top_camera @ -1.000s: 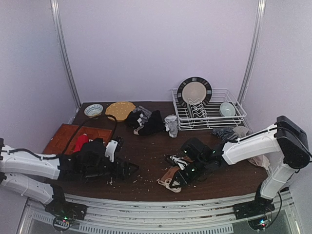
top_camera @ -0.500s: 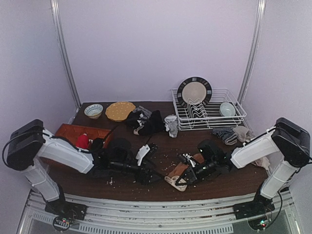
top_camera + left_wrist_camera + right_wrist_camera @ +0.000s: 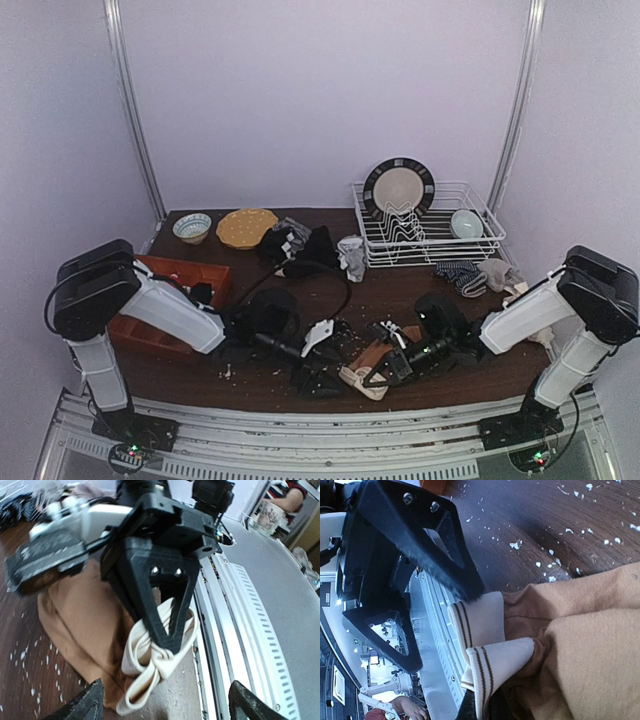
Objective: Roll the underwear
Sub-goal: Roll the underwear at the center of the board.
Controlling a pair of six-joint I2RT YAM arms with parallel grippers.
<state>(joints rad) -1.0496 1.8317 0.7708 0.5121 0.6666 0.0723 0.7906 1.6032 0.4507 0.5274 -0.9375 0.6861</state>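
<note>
The tan-brown underwear (image 3: 371, 358) lies bunched near the table's front edge, its cream striped waistband (image 3: 485, 620) toward the rail. My right gripper (image 3: 380, 370) is shut on that waistband (image 3: 150, 660); in the left wrist view its black fingers (image 3: 160, 605) pinch the band into a fold. My left gripper (image 3: 312, 378) is open just left of the garment, its tips (image 3: 167, 707) wide apart with nothing between them. One of its fingers (image 3: 420, 550) reaches the waistband's edge. More underwear, black (image 3: 305, 252) and light grey (image 3: 352, 255), is piled at the back centre.
A wire dish rack (image 3: 480, 238) with a plate (image 3: 398, 188) and a bowl (image 3: 465, 222) stands back right. A striped sock (image 3: 455, 272) lies before it. A yellow plate (image 3: 246, 227), small bowl (image 3: 191, 226) and orange tray (image 3: 150, 300) are at the left. Crumbs dot the wood.
My left arm has swung right across the table to the tan underwear. The right gripper, still shut on the waistband, has shifted the garment slightly right.
</note>
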